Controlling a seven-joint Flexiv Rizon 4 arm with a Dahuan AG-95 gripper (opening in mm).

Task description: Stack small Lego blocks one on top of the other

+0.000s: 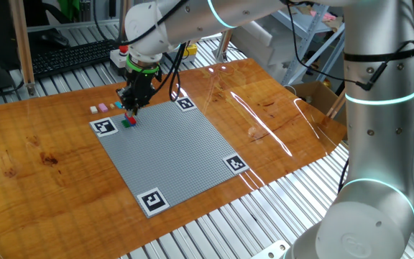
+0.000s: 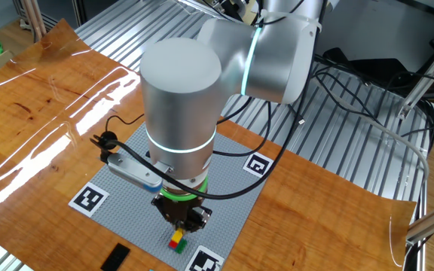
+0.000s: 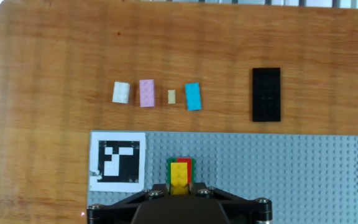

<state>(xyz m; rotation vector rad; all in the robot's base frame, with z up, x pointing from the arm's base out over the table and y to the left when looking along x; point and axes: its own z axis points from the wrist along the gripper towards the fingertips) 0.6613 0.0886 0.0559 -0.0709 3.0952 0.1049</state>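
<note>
Wooden desk (image 3: 42, 74), grey baseplate (image 3: 278, 168): the yellow-topped stack (image 3: 180, 174) sits directly beneath my hand (image 3: 180, 191). Loose bricks (image 3: 146, 93) lie in a row ahead of it; my hand is closed on the yellow brick.

The gripper (image 1: 131, 105) hangs at the far left corner of the grey studded baseplate (image 1: 169, 147), its fingertips just above a small stack of red and green Lego blocks (image 1: 129, 121) beside a black-and-white marker tag (image 1: 104, 127). On the wooden table (image 1: 42, 165) just beyond that corner lie a white block (image 1: 93, 109) and a pink block (image 1: 103, 106).
</note>
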